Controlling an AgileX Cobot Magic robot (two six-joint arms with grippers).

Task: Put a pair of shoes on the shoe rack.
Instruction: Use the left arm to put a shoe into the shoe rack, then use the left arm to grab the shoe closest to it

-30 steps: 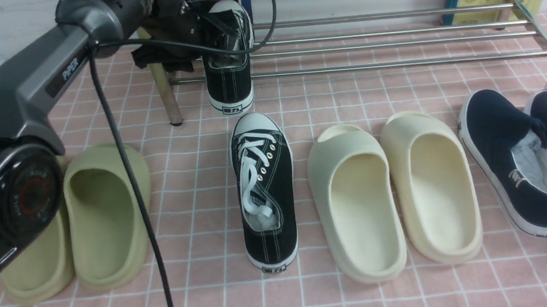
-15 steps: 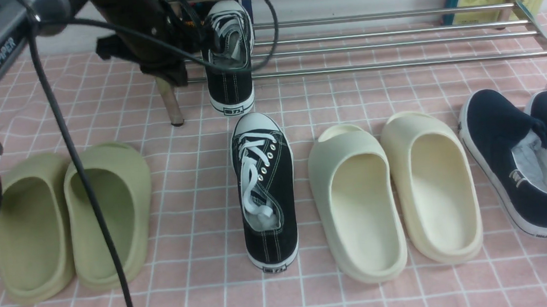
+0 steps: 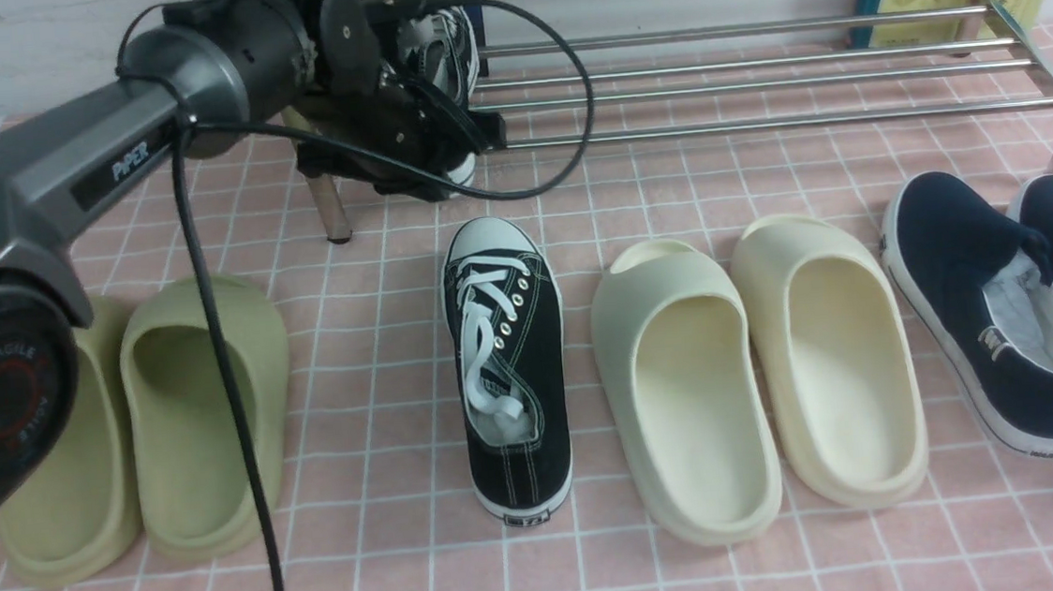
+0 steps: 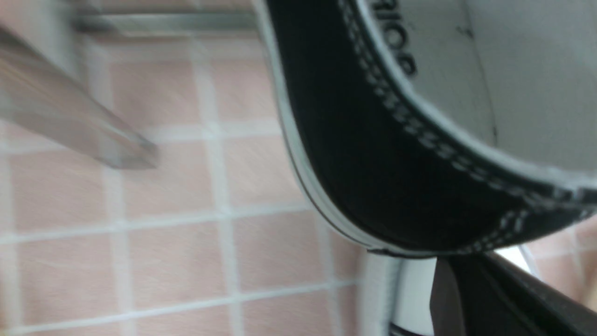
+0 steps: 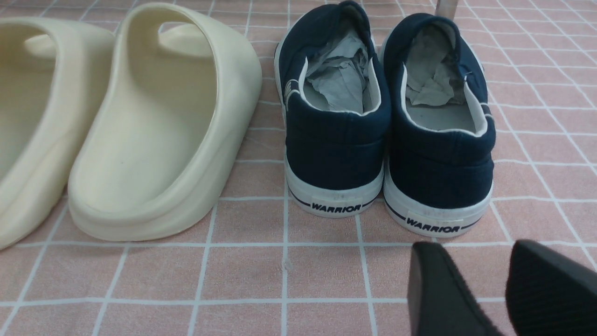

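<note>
Two olive foam slides [image 3: 138, 429] lie by the surface's left edge, heels toward the robot; they are no part of this job. Over them the left arm [image 3: 85, 180], lettered "PiPER" and with "AGILE" on its joint cap, reaches to the far left corner, where the chrome shoe rack [image 3: 754, 85] begins.

The first black sneaker [image 3: 448, 39] sits on the rack's left end, toe pointing away. The left gripper [image 3: 458, 146] is clenched at its heel with nothing visibly between the jaws. I read this as a nudge to seat the shoe deeper on the bars, not a hold, though contact cannot be confirmed. The left wrist view shows insole lettering, cut off and unreadable.

The second black sneaker [image 3: 506, 372] lies mid-surface, toe toward the rack, not yet placed. Its heel tab is too small to read.

Right of it are two cream foam slides [image 3: 758, 371]. At the right edge stand the navy slip-ons [image 5: 387, 121], stuffed with paper, their heel labels reading "WARRIOR". The right gripper [image 5: 482, 254] hovers just behind those heels, jaws parted and empty, apparently idle.
</note>
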